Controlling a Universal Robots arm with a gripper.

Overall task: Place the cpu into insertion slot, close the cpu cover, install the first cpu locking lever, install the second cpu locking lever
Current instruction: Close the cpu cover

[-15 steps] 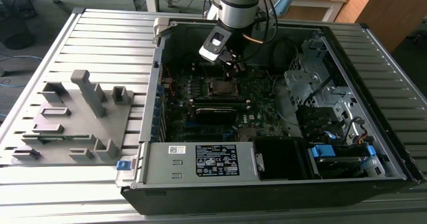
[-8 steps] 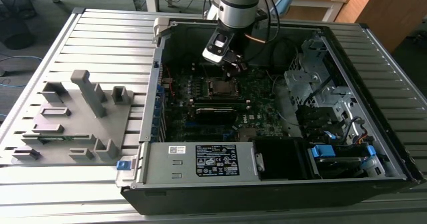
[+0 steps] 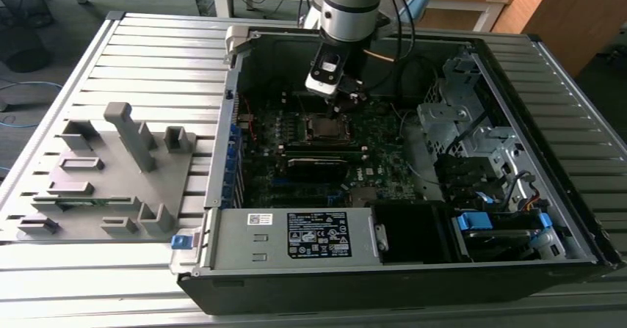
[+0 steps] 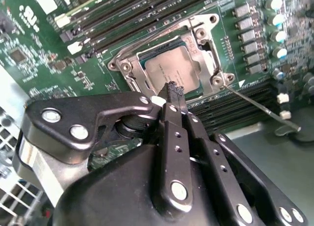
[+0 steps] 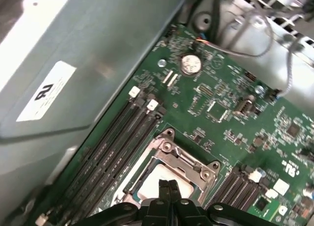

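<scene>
The cpu (image 4: 164,69) lies flat inside the insertion slot (image 4: 120,65); the cpu cover (image 4: 205,47) is down on the slot, framing the chip; the gripper (image 4: 174,89) hangs just over the slot's edge, fingers squeezed together with nothing between them; its black body hides the slot's near side; a thin metal lever (image 4: 257,105) sticks out beside the slot; whether it is hooked is hard to tell.

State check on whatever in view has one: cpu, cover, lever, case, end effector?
cpu: seated in place.
cpu cover: down over the cpu.
locking lever: looks unlatched, sticking out away from the cover.
computer case: open, side off.
end effector: fingers shut, empty, tips over the cpu's edge.
</scene>
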